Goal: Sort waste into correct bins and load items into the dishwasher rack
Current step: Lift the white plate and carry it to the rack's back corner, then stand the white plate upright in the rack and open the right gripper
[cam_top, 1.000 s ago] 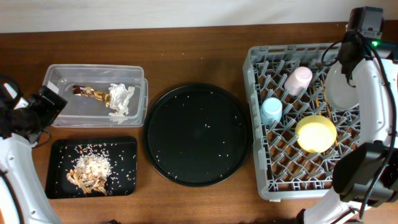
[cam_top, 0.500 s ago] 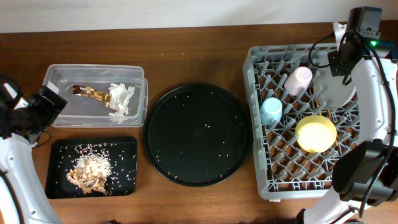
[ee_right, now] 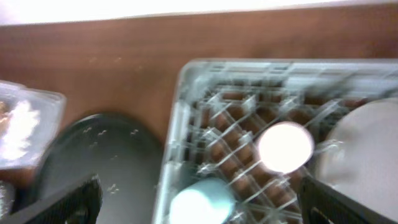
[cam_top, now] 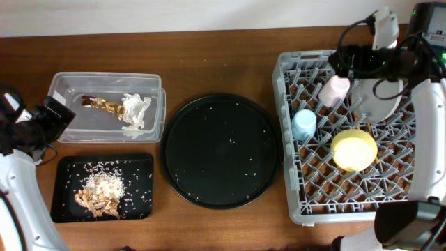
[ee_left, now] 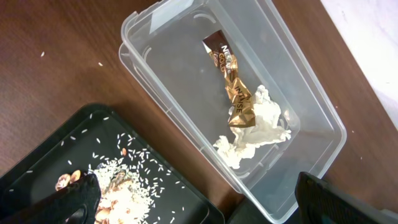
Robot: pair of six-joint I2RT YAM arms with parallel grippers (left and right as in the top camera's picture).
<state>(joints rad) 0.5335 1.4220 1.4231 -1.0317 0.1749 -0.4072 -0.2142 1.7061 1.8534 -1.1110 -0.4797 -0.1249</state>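
The grey dishwasher rack holds a light blue cup, a pink-and-white cup, a yellow bowl and a pale plate leaning at its far right. My right gripper hovers open and empty over the rack's far edge, above the two cups. The clear tub contains the gold wrapper and white tissue. Food scraps with rice lie in the small black tray. My left gripper is open beside the tub.
A large round black tray speckled with rice grains sits on the wooden table between the bins and the rack. The right arm's cables hang over the rack's far right corner.
My right gripper has opened, let go of the plate, and swung left along the rack's far edge. The plate now leans in the rack. The left arm has stayed put.
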